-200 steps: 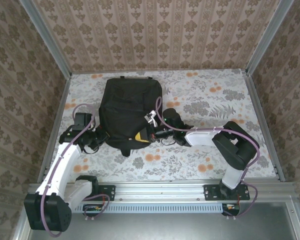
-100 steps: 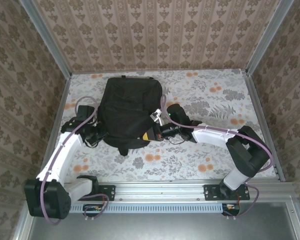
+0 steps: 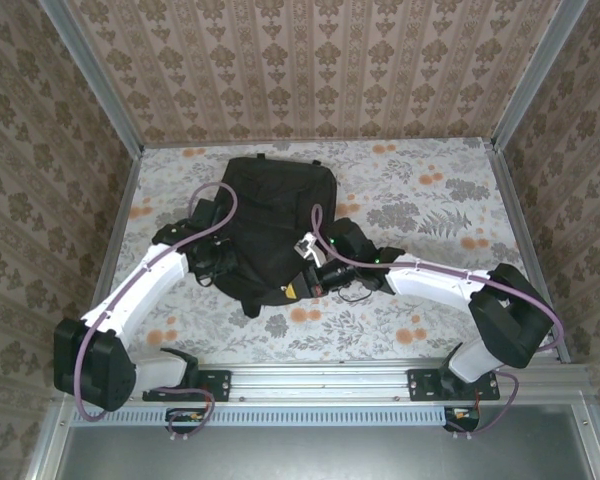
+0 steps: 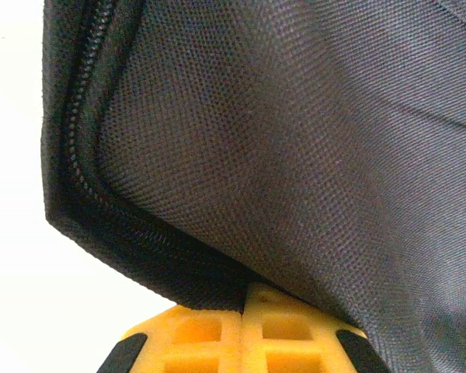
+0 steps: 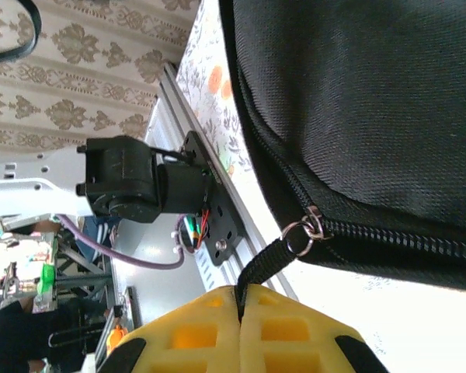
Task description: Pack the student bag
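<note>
Since a second ago: the left arm has swung in against the bag's left flank, the right gripper has crept along the near edge, and the bag has shifted slightly right.

Top view: the student bag point(image 3: 275, 205) lies flat on the tabletop point(image 3: 430, 200), toward the far side. The left gripper point(image 3: 225, 262) is at its left edge, the right gripper point(image 3: 305, 282) at its near right corner.

Left wrist: the left gripper point(image 4: 244, 303) is clamped on a fold of bag fabric beside the zipper track point(image 4: 81, 155). It is a thin bite. A hard tug could strip it free, and the bag would then drag.

Right wrist: the right gripper point(image 5: 239, 299) is pinched on the pull strap point(image 5: 266, 266), which hangs from the slider ring point(image 5: 301, 233). The strap may slip out, or the slider may jam at the corner if pulled off-line.
</note>
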Motion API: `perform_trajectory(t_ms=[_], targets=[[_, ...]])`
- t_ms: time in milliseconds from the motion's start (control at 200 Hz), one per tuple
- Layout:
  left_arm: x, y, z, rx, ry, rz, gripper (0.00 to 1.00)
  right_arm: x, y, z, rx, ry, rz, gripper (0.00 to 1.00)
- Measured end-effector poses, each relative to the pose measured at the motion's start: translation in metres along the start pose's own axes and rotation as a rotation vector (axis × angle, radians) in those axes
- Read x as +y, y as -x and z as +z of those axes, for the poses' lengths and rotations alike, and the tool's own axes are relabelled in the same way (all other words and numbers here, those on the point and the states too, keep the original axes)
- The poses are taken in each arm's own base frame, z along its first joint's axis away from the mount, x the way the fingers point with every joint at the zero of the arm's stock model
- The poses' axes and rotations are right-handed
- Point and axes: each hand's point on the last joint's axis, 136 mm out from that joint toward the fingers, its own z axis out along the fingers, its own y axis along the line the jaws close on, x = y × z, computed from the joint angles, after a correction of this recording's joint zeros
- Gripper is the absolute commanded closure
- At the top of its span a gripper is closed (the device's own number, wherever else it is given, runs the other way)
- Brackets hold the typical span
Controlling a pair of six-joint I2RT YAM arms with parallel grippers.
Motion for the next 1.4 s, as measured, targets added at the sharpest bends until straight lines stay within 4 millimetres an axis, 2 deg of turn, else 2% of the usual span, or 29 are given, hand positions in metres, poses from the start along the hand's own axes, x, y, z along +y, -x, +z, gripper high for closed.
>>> perform_trajectory(t_ms=[145,240,295,355,465,570,675,795,1030,1215,1400], targets=[[-0.003,-0.003,-0.004,-0.004,-0.005,0.029,0.88,0.013,-0.011,0.012,0.036,0.009,-0.026,1.0],[0.002,-0.001,-0.011,-0.026,0.001,0.019,0.87,0.022,-0.009,0.022,0.049,0.024,-0.029,1.0],[0.01,0.002,-0.017,-0.047,0.002,-0.011,0.86,0.025,-0.002,0.029,0.045,0.035,-0.023,1.0],[0.025,0.007,-0.023,-0.075,0.0,-0.075,0.8,0.026,0.006,0.037,0.036,0.044,-0.004,1.0],[0.056,0.012,-0.035,-0.126,0.0,-0.212,0.63,0.025,0.028,0.055,0.012,0.067,0.045,1.0],[0.066,0.01,-0.047,-0.147,-0.018,-0.277,0.54,0.025,0.048,0.074,-0.008,0.094,0.092,1.0],[0.065,0.003,-0.053,-0.135,-0.047,-0.306,0.52,0.028,0.062,0.085,-0.023,0.114,0.12,1.0],[0.056,-0.007,-0.054,-0.096,-0.105,-0.359,0.52,0.037,0.071,0.085,-0.041,0.133,0.128,1.0],[0.043,-0.037,-0.029,0.04,-0.183,-0.48,0.52,0.034,0.071,0.086,-0.052,0.127,0.137,1.0],[0.026,-0.029,-0.023,0.053,-0.235,-0.486,0.56,0.031,0.068,0.085,-0.055,0.128,0.135,1.0],[0.018,-0.023,-0.024,0.04,-0.272,-0.49,0.62,0.032,0.066,0.083,-0.059,0.127,0.133,1.0]])
